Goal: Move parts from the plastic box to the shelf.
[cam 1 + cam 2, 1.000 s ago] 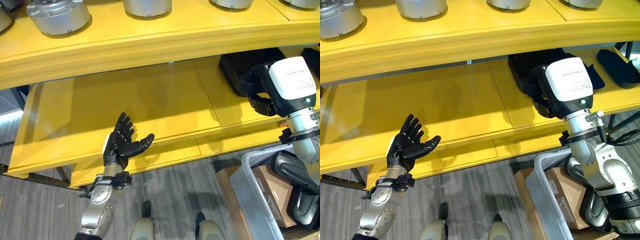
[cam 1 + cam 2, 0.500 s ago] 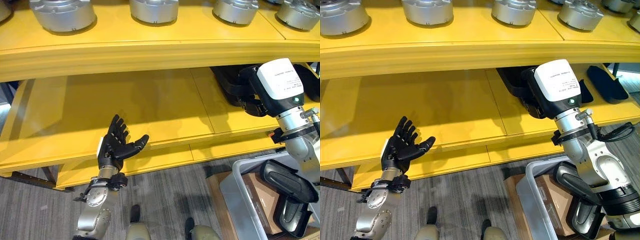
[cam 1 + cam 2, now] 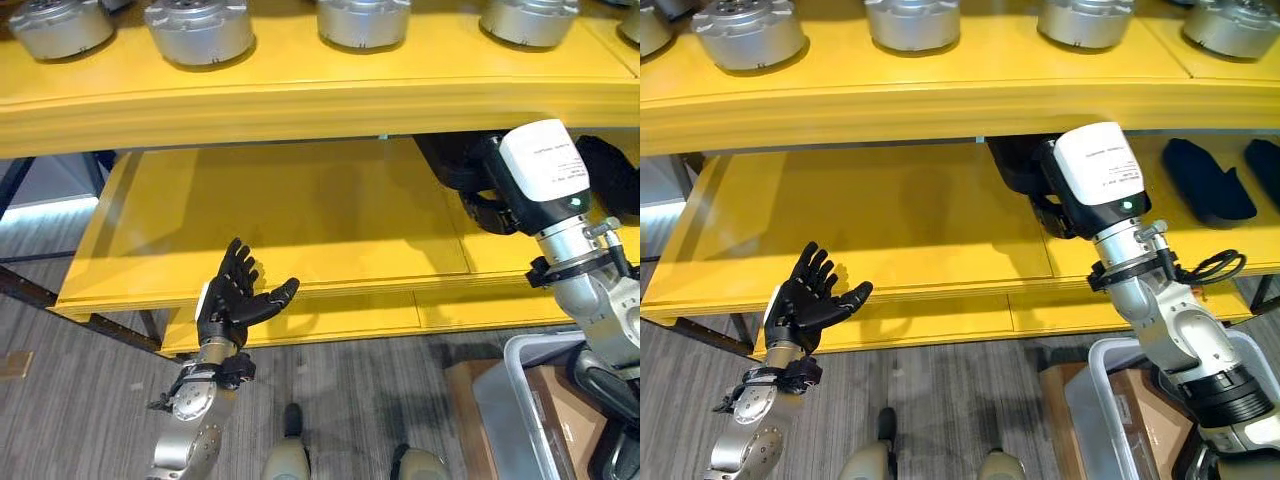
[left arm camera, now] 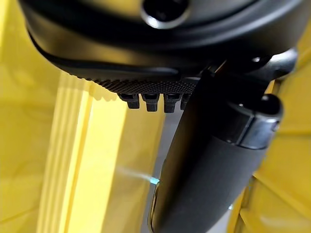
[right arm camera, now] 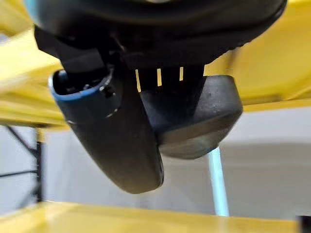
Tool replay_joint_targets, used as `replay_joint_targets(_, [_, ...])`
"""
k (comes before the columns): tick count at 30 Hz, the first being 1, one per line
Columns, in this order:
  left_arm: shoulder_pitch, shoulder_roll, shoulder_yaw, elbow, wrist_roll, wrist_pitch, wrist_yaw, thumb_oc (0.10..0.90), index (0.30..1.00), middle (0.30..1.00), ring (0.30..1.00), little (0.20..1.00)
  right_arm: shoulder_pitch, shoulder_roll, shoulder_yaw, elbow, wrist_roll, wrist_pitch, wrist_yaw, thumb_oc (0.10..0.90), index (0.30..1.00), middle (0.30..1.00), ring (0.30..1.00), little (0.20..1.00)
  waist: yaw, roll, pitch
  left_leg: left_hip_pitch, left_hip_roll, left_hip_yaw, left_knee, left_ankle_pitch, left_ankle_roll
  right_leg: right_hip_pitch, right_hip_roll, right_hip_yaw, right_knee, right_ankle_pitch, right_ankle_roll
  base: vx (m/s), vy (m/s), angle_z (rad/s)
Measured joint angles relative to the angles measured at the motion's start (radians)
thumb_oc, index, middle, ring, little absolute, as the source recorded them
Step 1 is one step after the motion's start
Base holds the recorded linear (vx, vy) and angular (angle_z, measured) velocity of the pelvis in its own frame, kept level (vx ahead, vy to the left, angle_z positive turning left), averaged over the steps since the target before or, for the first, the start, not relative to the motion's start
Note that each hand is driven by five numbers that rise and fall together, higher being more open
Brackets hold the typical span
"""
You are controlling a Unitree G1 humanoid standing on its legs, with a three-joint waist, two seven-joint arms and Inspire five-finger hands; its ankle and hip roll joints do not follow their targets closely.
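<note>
The right hand [image 5: 146, 121] has been carried further under the yellow metal shelf [image 3: 890, 230], its fingers closed around a black curved plastic part [image 5: 199, 116]. The left hand [image 3: 235, 300] is held open, empty, before the shelf edge.

The left hand [image 3: 235, 300] hangs with fingers spread and straight, palm up, empty, in front of the front edge of the yellow shelf [image 3: 290, 215]. The right arm reaches under the top board to a black part [image 3: 455, 165] at the back of the lower board; its hand is in view. Silver parts [image 3: 198, 28] stand in a row on the top board. A box [image 3: 520, 400] shows at lower right
</note>
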Motion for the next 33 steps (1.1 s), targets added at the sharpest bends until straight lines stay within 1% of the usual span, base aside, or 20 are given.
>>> replay_joint_targets(3, [-0.004, 0.004, -0.001, -0.003, -0.001, -0.001, -0.001, 0.900, 1.000, 1.000, 1.000, 1.000, -0.051, 0.004, 0.023, 0.021, 0.021, 0.013, -0.011, 0.400, 0.300, 0.300, 0.300, 0.300, 0.000, 0.022, 0.002, -0.032, -0.009, -0.017, 0.004, -0.003, 0.001, -0.039, -0.014, -0.011, 0.033, -0.015, -0.005, -0.05, 0.032, 0.14])
replay_joint_targets(4, [-0.002, 0.005, -0.002, -0.002, -0.003, -0.001, -0.002, 0.900, 1.000, 1.000, 1.000, 1.000, -0.096, 0.003, 0.036, 0.051, 0.024, 0.021, -0.016, 0.400, 0.300, 0.300, 0.300, 0.300, 0.003, 0.042, 0.002, -0.055, -0.012, -0.017, -0.001, -0.006, -0.002, -0.072, -0.019, -0.010, 0.060, -0.017, -0.007, -0.05, 0.036, 0.07])
replay_joint_targets(6, [0.003, 0.013, -0.004, -0.003, -0.035, -0.002, -0.001, 0.900, 1.000, 1.000, 1.000, 1.000, -0.176, 0.003, 0.086, 0.106, 0.024, 0.034, -0.037, 0.400, 0.300, 0.300, 0.300, 0.300, 0.003, 0.061, 0.001, -0.078, -0.011, -0.015, -0.011, -0.025, -0.017, -0.111, -0.026, -0.010, 0.073, -0.010, -0.023, -0.06, 0.045, 0.07])
replay_joint_targets(7, [0.002, 0.019, -0.007, -0.003, -0.038, -0.002, 0.000, 0.900, 1.000, 1.000, 1.000, 1.000, -0.191, 0.002, 0.093, 0.118, 0.024, 0.034, -0.037, 0.400, 0.300, 0.300, 0.300, 0.300, 0.002, 0.059, 0.002, -0.088, -0.014, -0.014, -0.001, -0.045, -0.012, -0.117, -0.042, -0.016, 0.068, -0.003, -0.031, -0.05, 0.025, 0.04])
replay_joint_targets(8, [0.001, 0.028, -0.011, -0.003, -0.038, -0.003, 0.001, 0.900, 1.000, 1.000, 1.000, 1.000, -0.212, 0.003, 0.104, 0.135, 0.024, 0.034, -0.038, 0.400, 0.300, 0.300, 0.300, 0.300, 0.006, 0.043, 0.009, -0.109, -0.018, -0.017, 0.040, -0.048, 0.009, -0.135, -0.060, -0.030, 0.074, 0.005, -0.032, -0.06, 0.028, -0.49])
replay_joint_targets(9, [0.003, 0.036, -0.026, -0.003, -0.039, -0.004, 0.003, 0.900, 1.000, 1.000, 1.000, 1.000, -0.295, 0.002, 0.153, 0.192, 0.024, 0.034, -0.037, 0.400, 0.300, 0.300, 0.300, 0.300, 0.040, 0.075, -0.003, -0.138, -0.016, -0.018, 0.155, -0.104, 0.041, -0.175, -0.063, -0.036, 0.103, 0.011, -0.017, -0.03, 0.031, -0.56])
replay_joint_targets(10, [-0.005, 0.034, -0.031, 0.000, -0.039, -0.002, 0.003, 0.900, 1.000, 1.000, 1.000, 1.000, -0.308, 0.003, 0.162, 0.209, 0.024, 0.041, -0.042, 0.400, 0.300, 0.300, 0.300, 0.300, 0.041, 0.077, -0.001, -0.141, -0.014, -0.016, 0.144, -0.098, -0.001, -0.180, -0.061, -0.028, 0.108, 0.010, -0.010, -0.03, 0.042, -0.45])
replay_joint_targets(13, [-0.006, 0.034, -0.030, -0.004, -0.040, -0.021, 0.008, 0.900, 1.000, 1.000, 1.000, 1.000, -0.378, 0.016, 0.199, 0.287, 0.024, 0.066, -0.089, 0.400, 0.300, 0.300, 0.300, 0.300, 0.044, 0.056, 0.002, -0.160, -0.020, -0.012, 0.070, -0.104, -0.011, -0.234, -0.062, -0.008, 0.090, 0.015, -0.020, -0.02, 0.036, 0.06])
replay_joint_targets(15, [-0.009, 0.042, -0.034, -0.004, -0.040, -0.022, 0.008, 0.900, 1.000, 1.000, 1.000, 1.000, -0.437, 0.027, 0.232, 0.364, 0.033, 0.069, -0.097, 0.400, 0.300, 0.300, 0.300, 0.300, 0.050, 0.046, 0.008, -0.205, -0.035, -0.009, 0.186, -0.138, 0.051, -0.258, -0.094, -0.030, 0.112, 0.031, -0.019, -0.02, 0.028, -0.06])
replay_joint_targets(16, [-0.006, 0.052, -0.042, -0.006, -0.040, -0.025, 0.007, 0.900, 1.000, 1.000, 1.000, 1.000, -0.498, 0.032, 0.288, 0.430, 0.056, 0.069, -0.079, 0.400, 0.300, 0.300, 0.300, 0.300, 0.060, 0.063, 0.007, -0.215, -0.032, -0.023, 0.200, -0.131, 0.027, -0.281, -0.083, -0.023, 0.152, 0.030, -0.011, 0.00, 0.008, -0.16])
replay_joint_targets(17, [-0.024, 0.068, -0.062, -0.006, -0.039, -0.025, 0.004, 0.900, 1.000, 1.000, 1.000, 1.000, -0.545, 0.033, 0.321, 0.512, 0.081, 0.092, -0.038, 0.400, 0.300, 0.300, 0.300, 0.300, 0.080, 0.060, 0.010, -0.238, -0.032, -0.026, 0.191, -0.130, 0.019, -0.334, -0.079, 0.014, 0.239, -0.011, -0.024, 0.01, 0.013, 0.29])
replay_joint_targets(18, [-0.039, 0.075, -0.066, -0.023, -0.040, -0.026, -0.006, 0.900, 1.000, 1.000, 1.000, 1.000, -0.554, 0.032, 0.321, 0.558, 0.104, 0.121, -0.024, 0.400, 0.300, 0.300, 0.300, 0.300, 0.083, 0.045, 0.011, -0.262, -0.045, -0.027, 0.172, -0.131, 0.016, -0.349, -0.075, 0.020, 0.271, -0.052, -0.057, 0.00, 0.010, 0.88])
replay_joint_targets(19, [-0.051, 0.077, -0.066, -0.045, -0.040, -0.035, -0.005, 0.900, 1.000, 1.000, 1.000, 1.000, -0.583, 0.031, 0.323, 0.615, 0.112, 0.131, -0.016, 0.400, 0.300, 0.300, 0.300, 0.300, 0.081, 0.033, 0.033, -0.285, -0.063, -0.019, 0.186, -0.141, 0.019, -0.359, -0.093, 0.017, 0.258, -0.043, -0.047, 0.02, 0.014, 0.98])
replay_joint_targets(20, [-0.055, 0.078, -0.071, -0.054, -0.040, -0.040, -0.006, 0.900, 1.000, 1.000, 1.000, 1.000, -0.611, 0.032, 0.323, 0.659, 0.117, 0.145, -0.005, 0.400, 0.300, 0.300, 0.300, 0.300, 0.096, 0.033, 0.058, -0.324, -0.066, -0.023, 0.291, -0.167, 0.046, -0.379, -0.108, 0.008, 0.270, -0.043, -0.046, 0.02, 0.004, 0.58])
replay_joint_targets(21, [-0.052, 0.077, -0.075, -0.054, -0.040, -0.039, -0.007, 0.900, 1.000, 1.000, 1.000, 1.000, -0.617, 0.032, 0.323, 0.675, 0.124, 0.151, 0.003, 0.400, 0.300, 0.300, 0.300, 0.300, 0.116, 0.040, 0.069, -0.325, -0.063, -0.028, 0.340, -0.179, 0.055, -0.390, -0.108, 0.008, 0.275, -0.042, -0.047, 0.03, -0.001, 0.15])
replay_joint_targets(22, [-0.037, 0.075, -0.081, -0.055, -0.040, -0.039, -0.006, 0.900, 1.000, 1.000, 1.000, 1.000, -0.616, 0.033, 0.329, 0.684, 0.136, 0.160, 0.017, 0.400, 0.300, 0.300, 0.300, 0.300, 0.135, 0.056, 0.071, -0.294, -0.051, -0.032, 0.343, -0.195, 0.052, -0.401, -0.098, 0.006, 0.285, -0.041, -0.045, 0.02, -0.006, 0.28])
replay_joint_targets(23, [-0.039, 0.085, -0.077, -0.048, -0.040, -0.039, -0.004, 0.900, 1.000, 1.000, 1.000, 1.000, -0.616, 0.034, 0.345, 0.693, 0.142, 0.163, 0.034, 0.400, 0.300, 0.300, 0.300, 0.300, 0.133, 0.047, 0.105, -0.286, -0.052, -0.018, 0.297, -0.159, 0.003, -0.403, -0.106, 0.007, 0.291, -0.033, -0.043, 0.02, -0.017, 0.27])
replay_joint_targets(24, [-0.040, 0.087, -0.077, -0.048, -0.040, -0.039, 0.002, 0.900, 1.000, 1.000, 1.000, 1.000, -0.616, 0.038, 0.353, 0.698, 0.142, 0.162, 0.039, 0.400, 0.300, 0.300, 0.300, 0.300, 0.146, 0.042, 0.124, -0.291, -0.053, -0.016, 0.302, -0.151, 0.000, -0.409, -0.107, 0.006, 0.288, -0.021, -0.036, 0.02, -0.021, 0.29])
replay_joint_targets(26, [-0.049, 0.089, -0.077, -0.046, -0.040, -0.033, 0.009, 0.900, 1.000, 1.000, 1.000, 1.000, -0.616, 0.044, 0.363, 0.708, 0.140, 0.153, 0.038, 0.400, 0.300, 0.300, 0.300, 0.300, 0.165, 0.037, 0.147, -0.303, -0.058, -0.017, 0.312, -0.156, 0.006, -0.407, -0.109, 0.000, 0.285, -0.018, -0.033, 0.01, -0.018, 0.08])
replay_joint_targets(33, [-0.084, 0.112, -0.078, -0.048, -0.040, -0.033, 0.008, 0.900, 1.000, 1.000, 1.000, 1.000, -0.689, 0.068, 0.405, 0.793, 0.138, 0.150, 0.037, 0.400, 0.300, 0.300, 0.300, 0.300, 0.179, 0.017, 0.169, -0.284, -0.070, -0.030, 0.315, -0.161, 0.015, -0.362, -0.114, -0.008, 0.269, -0.018, -0.032, 0.00, -0.005, 0.10])
